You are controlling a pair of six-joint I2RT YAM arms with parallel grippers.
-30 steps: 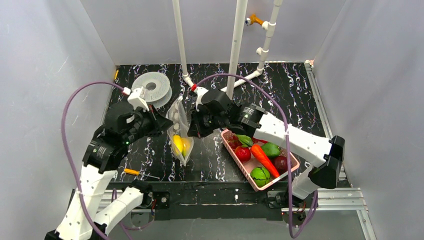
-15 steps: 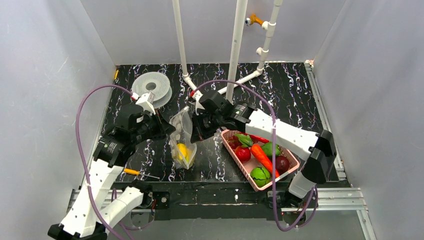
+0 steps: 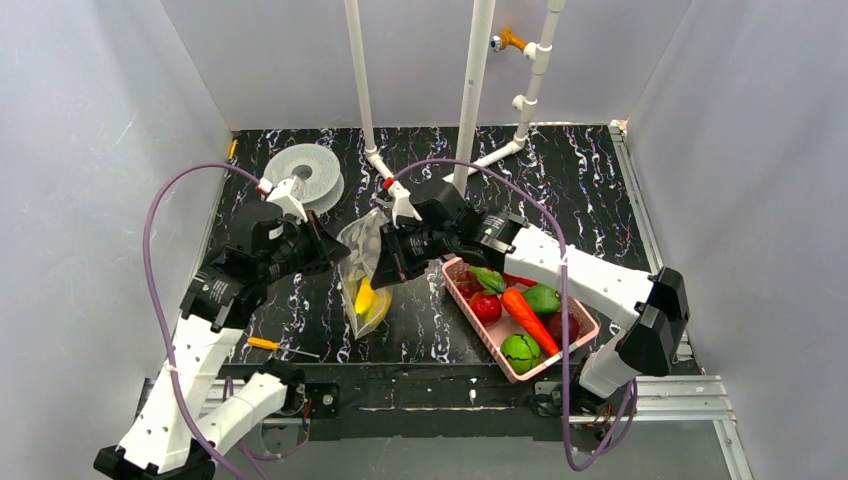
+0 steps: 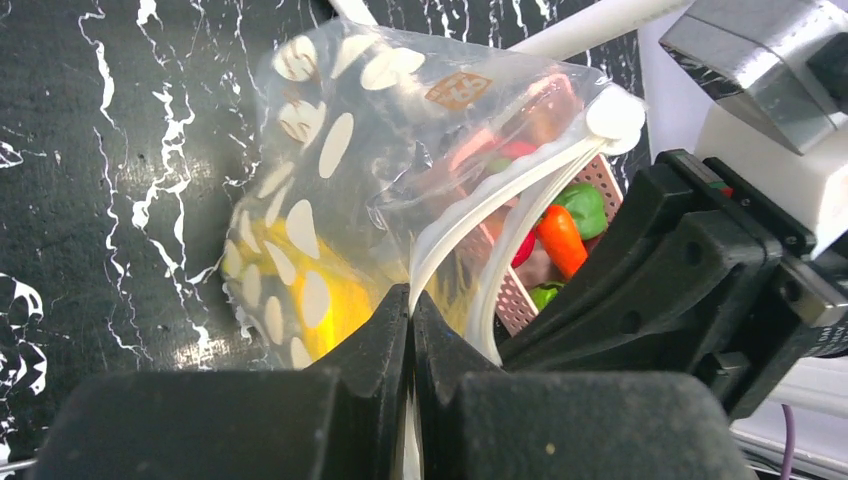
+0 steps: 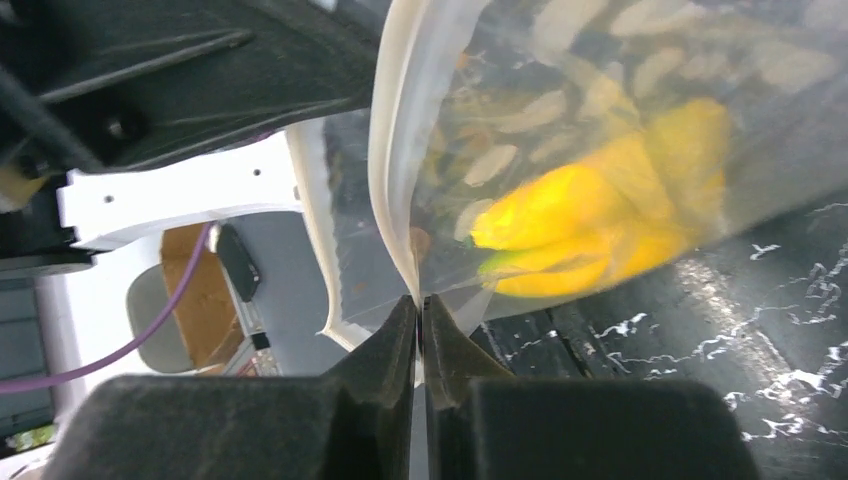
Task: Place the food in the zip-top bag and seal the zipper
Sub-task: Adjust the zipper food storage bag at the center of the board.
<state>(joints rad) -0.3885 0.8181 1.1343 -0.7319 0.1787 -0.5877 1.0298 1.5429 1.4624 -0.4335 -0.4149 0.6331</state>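
Note:
The dotted clear zip-top bag (image 3: 362,265) hangs between my two grippers above the black table. A yellow banana (image 3: 366,298) lies inside it, also in the left wrist view (image 4: 335,300) and the right wrist view (image 5: 600,215). My left gripper (image 3: 335,250) is shut on one side of the bag's mouth strip, the zipper (image 4: 470,215). My right gripper (image 3: 385,258) is shut on the other side of the zipper (image 5: 395,150). The mouth stands open between them. The carrot (image 3: 528,318), tomato (image 3: 486,306) and green pieces (image 3: 520,352) lie in the pink basket (image 3: 560,362).
A grey-white filament spool (image 3: 303,175) lies at the back left. White pipe uprights (image 3: 470,90) stand behind the bag. A small orange-handled screwdriver (image 3: 270,345) lies near the front left edge.
Both grippers kept their hold on the bag and shifted slightly; the bag stayed between them and the banana stayed at the bottom inside it. The right arm's elbow moved a little right.

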